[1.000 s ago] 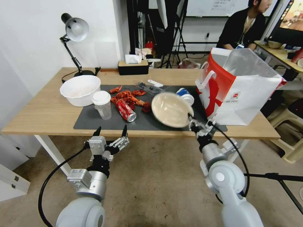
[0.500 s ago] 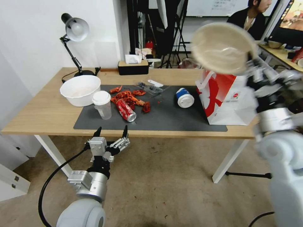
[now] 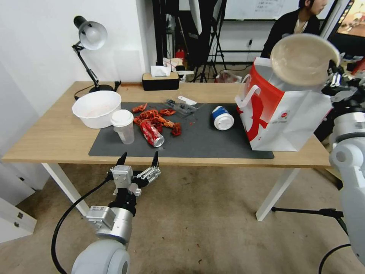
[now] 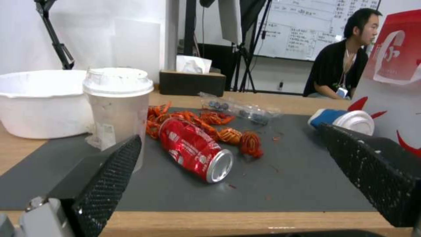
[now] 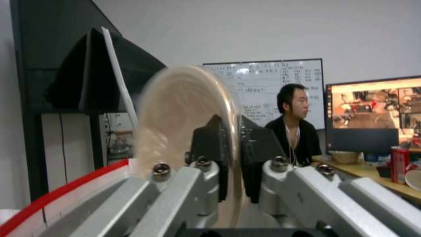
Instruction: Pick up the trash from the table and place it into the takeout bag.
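Since 0.5 s ago, right arm has carried the beige bowl [image 3: 303, 59] further right and a little lower; it now hangs tilted on edge directly above the open mouth of the takeout bag [image 3: 281, 110], at the bench's right end. Right end effector [image 3: 334, 78] pinches the bowl's rim, fingers clamped either side of it, as the right wrist view confirms [image 5: 228, 158]. Judgement: transport leg nearly done; bowl needs lowering or release into bag, not yet inside.

Left end effector [image 3: 139, 161] parked just in front of the bench's near edge, fingers spread wide, holding nothing; barely shifted vs. earlier.

Still on the dark mat [image 3: 213, 146], awaiting pickup:
- crushed red can [image 3: 151, 133], lying on its side, mid-left
- lidded clear cup [image 3: 123, 126], upright, just left of can
- blue-and-white tub [image 3: 222, 117], on its side, near the bag
- red food scraps [image 3: 154, 116], behind can

Large white bowl [image 3: 96, 108] sits far left on the bench [image 3: 49, 140].
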